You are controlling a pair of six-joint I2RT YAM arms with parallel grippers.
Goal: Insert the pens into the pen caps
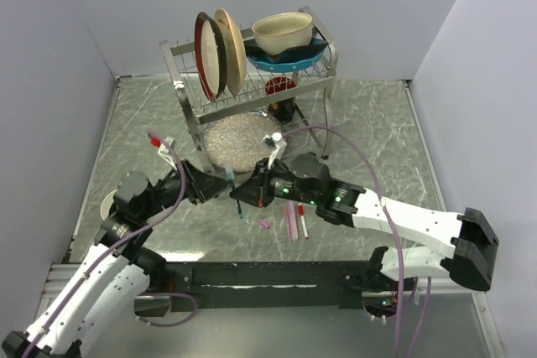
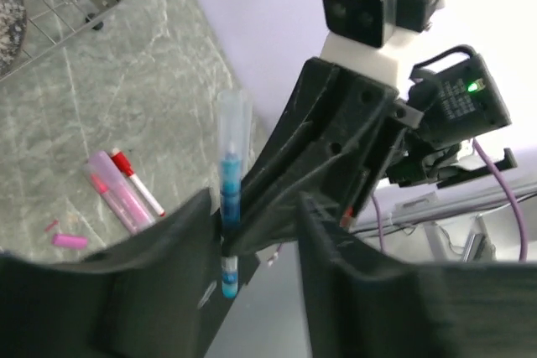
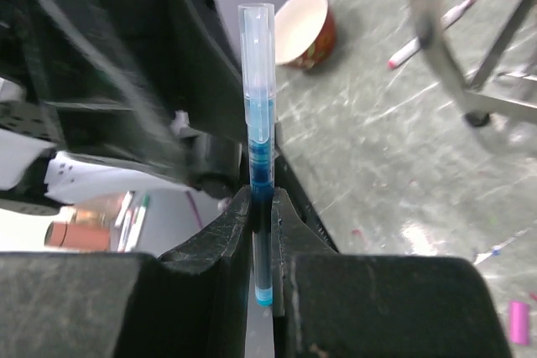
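My right gripper [image 3: 264, 207] is shut on the dark blue pen [image 3: 262, 182] and holds it upright above the table. A clear cap [image 3: 258, 64] sits on the pen's upper end. In the top view the two grippers meet at the table's middle, right gripper [image 1: 249, 194] against left gripper [image 1: 216, 187]. My left gripper [image 2: 252, 232] is open, its fingers [image 2: 126, 291] wide apart around the right gripper's tip and the blue pen [image 2: 230, 190]. The salmon pink pen [image 1: 290, 222], the whitish red-tipped pen [image 1: 301, 224] and a pink cap [image 1: 264, 224] lie on the table.
A dish rack [image 1: 186, 94] with plates and bowls stands at the back, with a glittery round mat [image 1: 239, 142] on its lower shelf. A small red-and-white cup [image 3: 306, 27] stands at the left [image 1: 107, 205]. A white red-tipped piece [image 1: 159, 142] lies by the left arm.
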